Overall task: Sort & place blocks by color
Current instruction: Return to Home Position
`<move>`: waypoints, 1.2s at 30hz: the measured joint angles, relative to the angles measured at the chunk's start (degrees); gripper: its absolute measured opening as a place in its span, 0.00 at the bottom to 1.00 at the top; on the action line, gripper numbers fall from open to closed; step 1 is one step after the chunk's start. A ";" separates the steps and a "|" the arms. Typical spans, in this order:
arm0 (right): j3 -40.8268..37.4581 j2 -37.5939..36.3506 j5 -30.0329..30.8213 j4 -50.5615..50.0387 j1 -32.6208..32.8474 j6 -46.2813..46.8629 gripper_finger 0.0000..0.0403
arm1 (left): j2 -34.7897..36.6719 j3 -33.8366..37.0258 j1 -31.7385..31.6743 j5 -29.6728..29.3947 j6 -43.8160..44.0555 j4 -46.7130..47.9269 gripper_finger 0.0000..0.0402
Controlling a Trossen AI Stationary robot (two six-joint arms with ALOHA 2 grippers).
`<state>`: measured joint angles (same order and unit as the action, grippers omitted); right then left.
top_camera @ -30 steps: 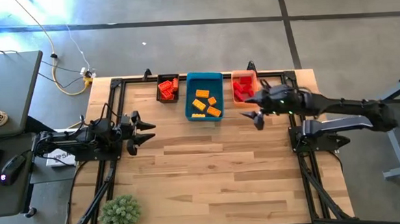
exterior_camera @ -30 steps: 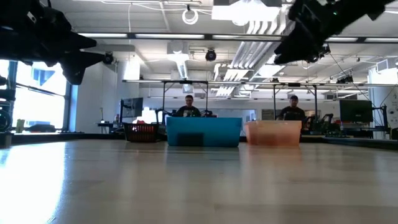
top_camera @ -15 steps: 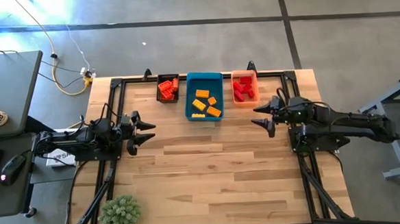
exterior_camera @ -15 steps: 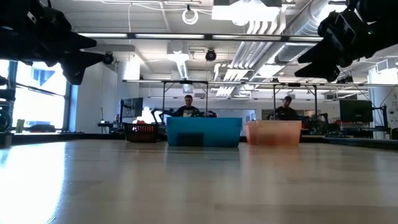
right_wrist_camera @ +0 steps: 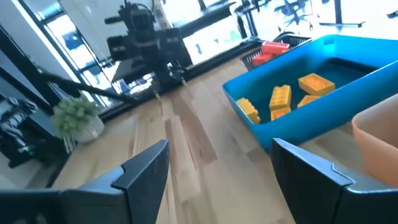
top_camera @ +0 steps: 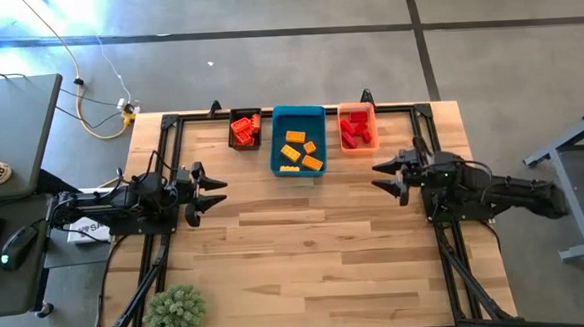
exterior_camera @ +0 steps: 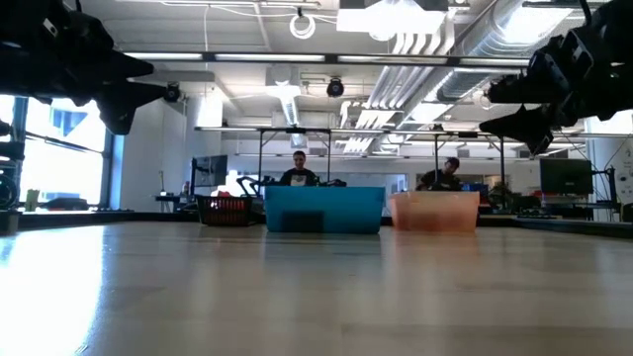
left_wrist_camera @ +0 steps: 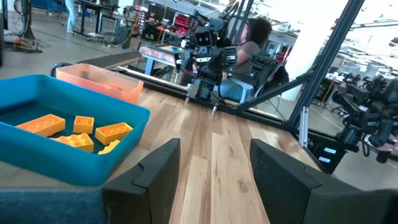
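Three containers at the table's (top_camera: 306,243) far edge, black bin (top_camera: 245,117), blue bin (top_camera: 274,149) and orange bin (top_camera: 357,107), hold the blocks (top_camera: 301,148), sorted by colour. Left pincer (top_camera: 216,191) and right pincer (top_camera: 377,176) hover wide and empty at opposite sides. Sorting appears complete; both arms appear already back at rest.

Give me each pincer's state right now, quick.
Left pincer: open, empty, above the table's left side.
Right pincer: open, empty, above its right side.
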<state>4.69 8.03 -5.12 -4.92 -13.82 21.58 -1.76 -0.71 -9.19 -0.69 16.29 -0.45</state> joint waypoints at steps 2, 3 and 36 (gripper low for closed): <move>-1.73 -1.71 0.01 1.53 0.00 0.69 0.66 | 0.00 0.00 -0.01 0.00 0.00 0.00 0.46; -2.61 -2.42 0.02 2.41 0.00 0.98 0.66 | 0.00 0.00 -0.01 0.00 0.00 0.00 0.46; -4.03 -0.61 4.87 5.30 0.00 -1.51 0.66 | 0.00 0.00 -0.02 0.02 0.00 0.00 0.46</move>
<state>0.67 7.42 -0.25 0.38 -13.82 20.08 -1.76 -0.71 -9.21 -0.67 16.29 -0.44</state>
